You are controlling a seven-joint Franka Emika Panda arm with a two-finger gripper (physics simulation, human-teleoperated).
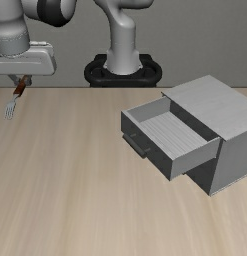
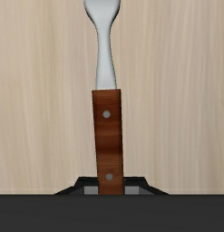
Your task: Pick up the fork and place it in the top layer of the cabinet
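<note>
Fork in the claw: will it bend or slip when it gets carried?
It should be stiff: the fork has a metal neck and a riveted wooden handle. It likely won't slip much, since the claw pinches wood, not shiny metal. Gripped at the handle's end, far from the tines, it might tilt a little.

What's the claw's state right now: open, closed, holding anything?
The claw: closed, holding the fork by the end of its wooden handle.
</note>
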